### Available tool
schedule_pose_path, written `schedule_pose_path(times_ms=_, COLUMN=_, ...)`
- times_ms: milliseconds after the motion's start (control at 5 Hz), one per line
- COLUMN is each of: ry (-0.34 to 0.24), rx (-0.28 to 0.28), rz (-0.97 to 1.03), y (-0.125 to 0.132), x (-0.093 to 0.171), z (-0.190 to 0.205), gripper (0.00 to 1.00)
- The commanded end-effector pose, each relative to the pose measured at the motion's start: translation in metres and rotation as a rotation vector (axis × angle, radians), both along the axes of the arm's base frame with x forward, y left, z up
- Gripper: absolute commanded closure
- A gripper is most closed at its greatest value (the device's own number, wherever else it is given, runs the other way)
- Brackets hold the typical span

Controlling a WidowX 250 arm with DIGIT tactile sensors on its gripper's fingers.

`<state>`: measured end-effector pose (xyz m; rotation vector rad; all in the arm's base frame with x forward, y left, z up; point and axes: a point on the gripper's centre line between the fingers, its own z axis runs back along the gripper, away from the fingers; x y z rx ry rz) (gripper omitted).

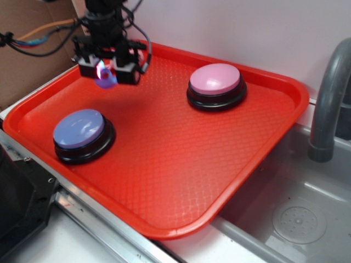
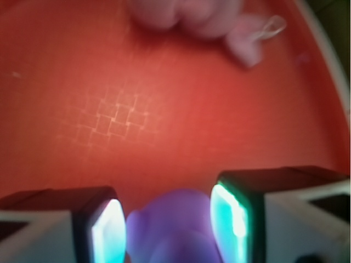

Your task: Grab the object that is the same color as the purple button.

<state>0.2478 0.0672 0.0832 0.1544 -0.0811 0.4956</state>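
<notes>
While the gripper hangs over the red tray's far-left corner, I log: purple duck between its fingers, apparently pinched; contact is blurred. Purple button nearby confirms colour. Advice: keep squeeze firm, lift straight, avoid pink plush.

Pink plush toy — blurred, cropped by the wrist view's top edge — purple duck cut off below.

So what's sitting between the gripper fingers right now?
The purple duck, flanked by both fingers in the wrist view; the exterior view shows it at the gripper too.
</notes>
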Motion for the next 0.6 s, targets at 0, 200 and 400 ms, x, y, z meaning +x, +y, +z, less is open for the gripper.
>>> schedule_pose_path(times_ms=0, ry=-0.004, rx=0.033, rz=-0.280, y=0.001, x=-0.005, z=0.104, gripper=1.00)
schedule_pose_path(times_ms=200, ry=-0.006, rx=0.061, rz=-0.530, y=-0.028, x=-0.014, z=0.123, gripper=1.00)
schedule_pose_path(times_ms=400, ry=0.008, rx=0.051, rz=-0.612, y=-0.037, x=-0.026, z=0.132, gripper=1.00)
